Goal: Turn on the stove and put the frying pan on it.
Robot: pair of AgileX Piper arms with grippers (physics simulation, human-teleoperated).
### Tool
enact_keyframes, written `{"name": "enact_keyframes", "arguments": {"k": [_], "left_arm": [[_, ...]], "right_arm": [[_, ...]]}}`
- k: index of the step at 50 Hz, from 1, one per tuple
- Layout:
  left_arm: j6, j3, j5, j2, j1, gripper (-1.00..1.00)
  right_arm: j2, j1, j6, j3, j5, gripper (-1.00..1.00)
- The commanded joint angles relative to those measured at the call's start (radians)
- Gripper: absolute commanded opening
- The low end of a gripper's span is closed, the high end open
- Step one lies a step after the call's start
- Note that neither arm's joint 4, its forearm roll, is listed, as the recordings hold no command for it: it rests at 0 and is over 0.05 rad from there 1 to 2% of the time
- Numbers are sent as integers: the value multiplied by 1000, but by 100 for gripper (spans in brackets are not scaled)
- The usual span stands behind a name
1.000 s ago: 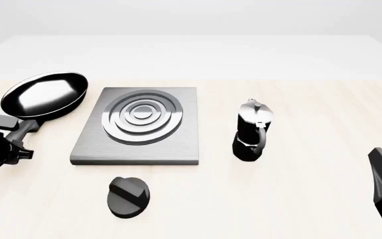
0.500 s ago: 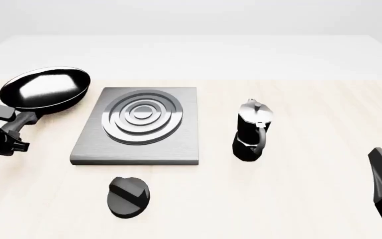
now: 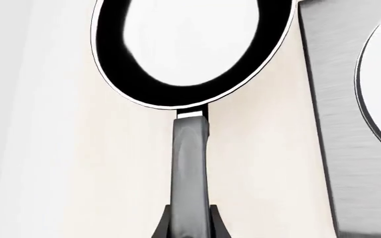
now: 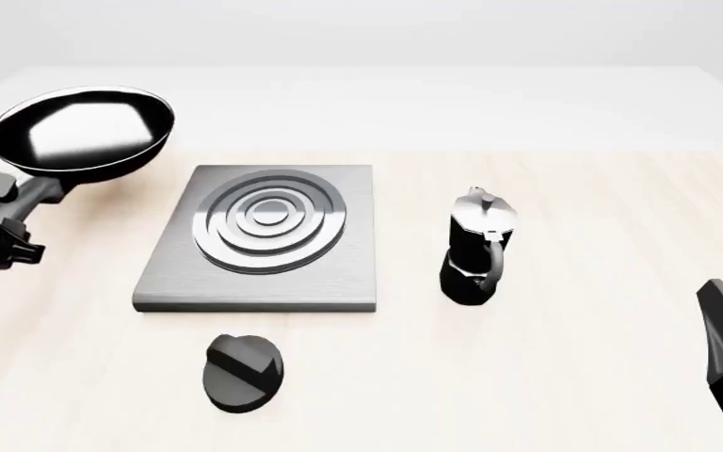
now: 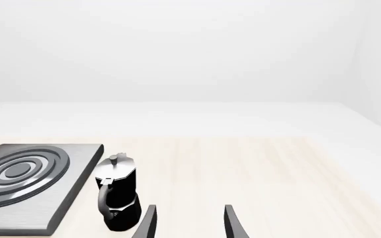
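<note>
Black pan (image 4: 82,132), upper left, is gripped by its handle (image 3: 190,168) in our left gripper (image 4: 10,221); the stove (image 4: 261,240) is bare, the knob (image 4: 242,372) apparently unturned, and the right gripper (image 5: 187,223) is open.

Frying pan (image 4: 82,132) in my left gripper (image 4: 8,215), clamped on long black handle, pan lifted off table, glossy black bowl, silver rim, bright reflective inside, sits left of stove (image 4: 265,235). Stove plate flat, grey, ring burner bare. Black ridged knob (image 4: 242,371) just in front of plate, apart.
</note>
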Motion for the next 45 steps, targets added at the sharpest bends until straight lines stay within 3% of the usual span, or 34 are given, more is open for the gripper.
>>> {"name": "enact_keyframes", "arguments": {"k": [1,30,45], "left_arm": [[-1,-15,31,-99,-42,-100],[-70,79,219,-396,-257,-100],[-68,93,225,-392,-326,-100]], "right_arm": [[0,0,0,0,0,100],[0,0,0,0,0,100],[0,0,0,0,0,100]]}}
